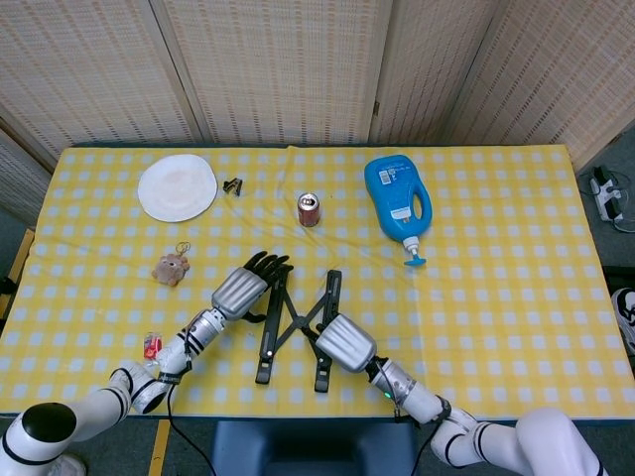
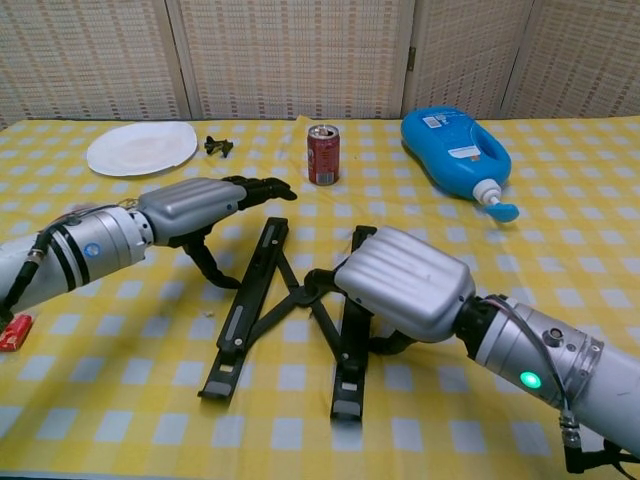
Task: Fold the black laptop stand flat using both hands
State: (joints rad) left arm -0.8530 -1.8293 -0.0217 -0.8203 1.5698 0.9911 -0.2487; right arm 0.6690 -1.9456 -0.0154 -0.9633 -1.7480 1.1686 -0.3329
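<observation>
The black laptop stand (image 1: 270,332) (image 2: 250,305) lies on the yellow checked cloth near the front edge, its two rails close together with the cross links forming a narrow X between them. My left hand (image 1: 242,289) (image 2: 193,208) is at the outer side of the left rail, fingers stretched out over its far end and thumb bent down beside it. My right hand (image 1: 344,342) (image 2: 404,283) covers the right rail (image 2: 349,355), with fingers curled around it. The middle of that rail is hidden under the hand.
A red soda can (image 1: 309,209) (image 2: 322,154) stands behind the stand. A blue detergent bottle (image 1: 399,203) (image 2: 455,148) lies at the back right, with a white plate (image 1: 177,187) (image 2: 140,148) and black clip (image 1: 233,185) at the back left. A small plush toy (image 1: 171,268) lies to the left.
</observation>
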